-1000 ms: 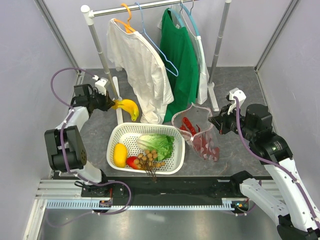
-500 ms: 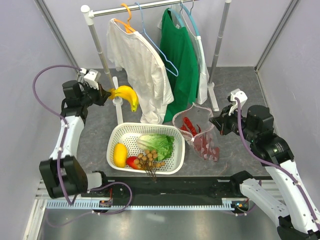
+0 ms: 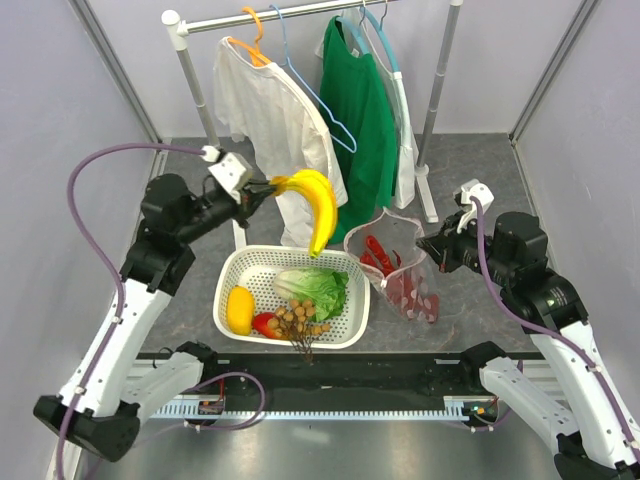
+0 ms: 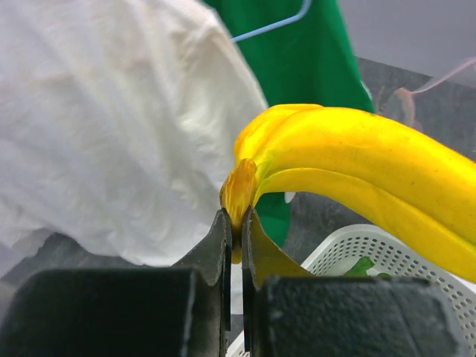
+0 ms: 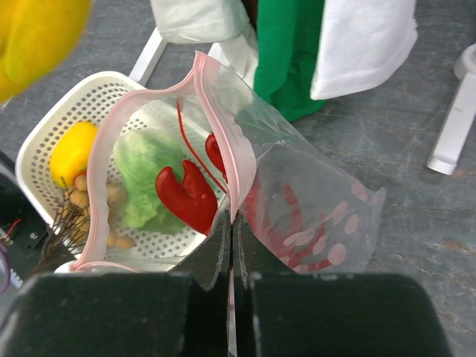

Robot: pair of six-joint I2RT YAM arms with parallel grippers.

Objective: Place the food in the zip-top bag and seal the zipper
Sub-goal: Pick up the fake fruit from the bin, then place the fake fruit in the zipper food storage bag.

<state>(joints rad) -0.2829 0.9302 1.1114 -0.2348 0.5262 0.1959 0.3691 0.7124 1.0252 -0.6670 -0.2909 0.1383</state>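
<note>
My left gripper (image 3: 262, 190) (image 4: 238, 223) is shut on the stem of the yellow banana (image 3: 320, 205) (image 4: 357, 156), which hangs in the air above the basket's far rim, just left of the bag. The right gripper (image 3: 430, 245) (image 5: 231, 222) is shut on the pink zipper (image 5: 229, 141) of the clear zip-top bag (image 3: 400, 270) (image 5: 312, 193) and holds its mouth open. A red lobster (image 3: 378, 255) (image 5: 186, 195) lies inside the bag. The lemon (image 3: 240, 308) (image 5: 71, 152), lettuce (image 3: 315, 290) (image 5: 141, 171), longan bunch (image 3: 300, 320) and mango (image 3: 263, 323) lie in the basket.
The white perforated basket (image 3: 222, 298) (image 5: 44, 141) sits left of the bag. Behind both stands a clothes rack (image 3: 200, 100) with a white shirt (image 3: 275, 130) (image 4: 97, 126) and a green shirt (image 3: 360, 120) (image 4: 297, 44); its foot (image 3: 428, 195) is close to the bag.
The left arm has swung up and to the right, carrying the banana from the far left to just beside the bag's mouth. The right arm and bag have stayed put.
</note>
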